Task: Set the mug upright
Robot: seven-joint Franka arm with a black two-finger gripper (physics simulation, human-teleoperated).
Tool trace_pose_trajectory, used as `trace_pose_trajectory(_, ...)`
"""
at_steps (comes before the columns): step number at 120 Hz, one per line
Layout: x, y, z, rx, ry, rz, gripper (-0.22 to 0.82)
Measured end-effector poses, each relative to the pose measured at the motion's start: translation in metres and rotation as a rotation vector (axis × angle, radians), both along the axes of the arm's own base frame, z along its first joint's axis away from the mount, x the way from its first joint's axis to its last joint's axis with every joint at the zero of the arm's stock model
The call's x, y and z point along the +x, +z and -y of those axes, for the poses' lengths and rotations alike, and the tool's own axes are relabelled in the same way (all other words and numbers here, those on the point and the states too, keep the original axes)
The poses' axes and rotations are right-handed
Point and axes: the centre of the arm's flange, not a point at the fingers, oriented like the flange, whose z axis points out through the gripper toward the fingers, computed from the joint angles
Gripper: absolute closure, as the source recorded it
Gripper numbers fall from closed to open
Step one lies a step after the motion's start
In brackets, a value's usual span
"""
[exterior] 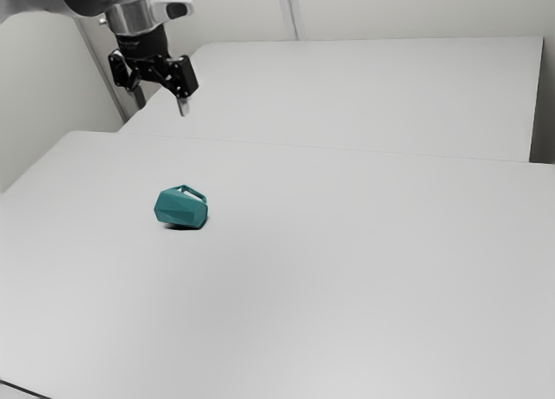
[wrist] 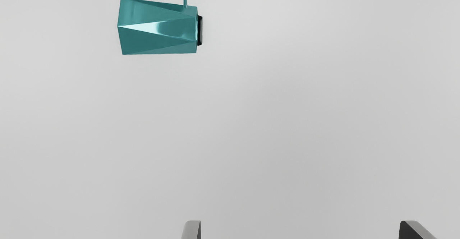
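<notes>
Here's the mug (exterior: 181, 209), down on its side on the worktop (exterior: 347, 269); higher than the mug, well apart, the end effector (exterior: 162, 104) hangs, fingers wide apart.

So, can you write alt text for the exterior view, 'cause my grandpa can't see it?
A teal, many-sided mug lies on its side on a pale table, handle toward the top of the picture. A robot arm reaches in from the view's upper left, its black pincer open above the table, apart from the mug.
</notes>
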Motion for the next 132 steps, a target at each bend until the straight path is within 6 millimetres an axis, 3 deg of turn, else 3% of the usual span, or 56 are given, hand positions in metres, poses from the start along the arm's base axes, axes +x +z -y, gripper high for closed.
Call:
trace_pose_trajectory(16,0.010,-0.021,-0.005,-0.027,0.008,-0.004,0.00)
trace_pose_trajectory(22,0.030,-0.050,-0.008,-0.052,0.021,-0.038,0.00)
trace_pose_trajectory(25,0.043,-0.068,-0.019,-0.073,0.045,-0.056,0.00)
trace_pose_trajectory(28,0.058,-0.088,-0.049,-0.108,0.102,-0.075,0.01)
trace_pose_trajectory(31,0.067,-0.108,-0.100,-0.148,0.190,-0.088,0.01)
trace_pose_trajectory(35,0.069,-0.127,-0.165,-0.207,0.297,-0.089,0.00)
trace_pose_trajectory(41,0.066,-0.153,-0.230,-0.304,0.396,-0.079,0.00)
trace_pose_trajectory(49,0.062,-0.183,-0.282,-0.439,0.462,-0.053,0.00)
trace_pose_trajectory(59,0.061,-0.225,-0.319,-0.604,0.496,-0.029,0.00)
trace_pose_trajectory(69,0.066,-0.257,-0.330,-0.744,0.480,0.006,0.00)
trace_pose_trajectory(90,0.079,-0.325,-0.322,-0.954,0.410,0.039,0.00)
trace_pose_trajectory(99,0.077,-0.336,-0.328,-0.991,0.381,0.066,0.00)
trace_pose_trajectory(118,0.072,-0.340,-0.339,-1.028,0.309,0.122,0.00)
trace_pose_trajectory(132,0.075,-0.363,-0.337,-1.054,0.276,0.136,0.00)
